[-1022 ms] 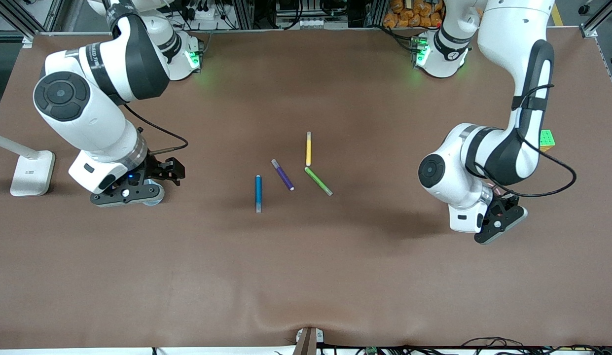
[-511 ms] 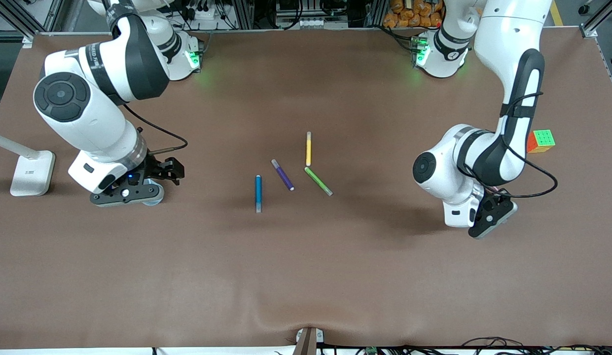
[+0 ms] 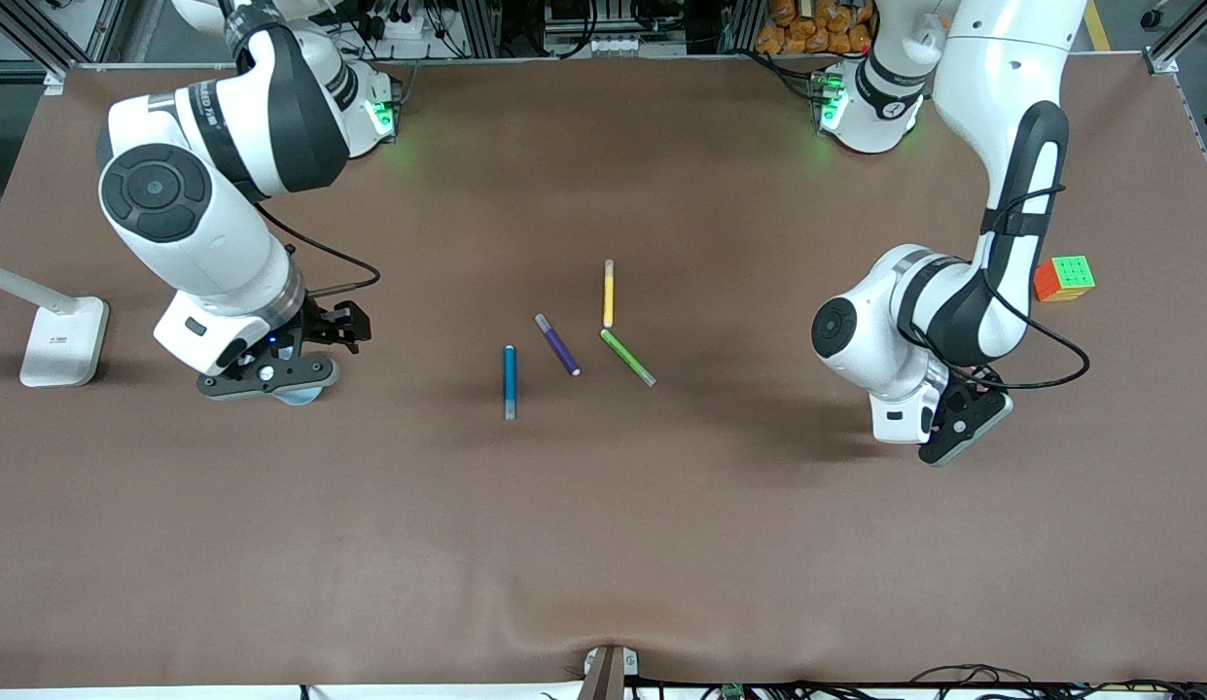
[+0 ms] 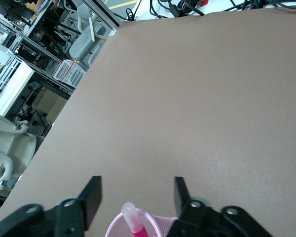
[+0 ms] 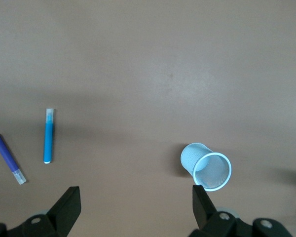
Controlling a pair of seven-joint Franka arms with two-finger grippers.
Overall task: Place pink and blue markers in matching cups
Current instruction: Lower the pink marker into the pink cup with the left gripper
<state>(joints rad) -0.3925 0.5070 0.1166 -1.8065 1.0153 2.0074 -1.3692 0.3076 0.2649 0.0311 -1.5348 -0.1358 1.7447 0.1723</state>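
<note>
The blue marker (image 3: pixel 510 381) lies on the table near the middle and also shows in the right wrist view (image 5: pixel 48 136). My right gripper (image 3: pixel 272 374) is open and empty (image 5: pixel 135 205) above the table, just beside the light blue cup (image 5: pixel 207 165). Only an edge of that cup (image 3: pixel 298 396) shows under the hand in the front view. My left gripper (image 3: pixel 963 428) is open (image 4: pixel 135 195) directly above the pink cup (image 4: pixel 163 223). The pink marker (image 4: pixel 133 221) stands in that cup with its pale tip above the rim. The front view hides the pink cup under the left hand.
A purple marker (image 3: pixel 557 344), a yellow marker (image 3: pixel 609 292) and a green marker (image 3: pixel 627 357) lie beside the blue one. A colour cube (image 3: pixel 1065 277) sits toward the left arm's end of the table. A white lamp base (image 3: pixel 63 340) sits at the right arm's end.
My left hand has shifted slightly toward the table's middle. My right arm has shifted a little toward the markers. The markers have not moved.
</note>
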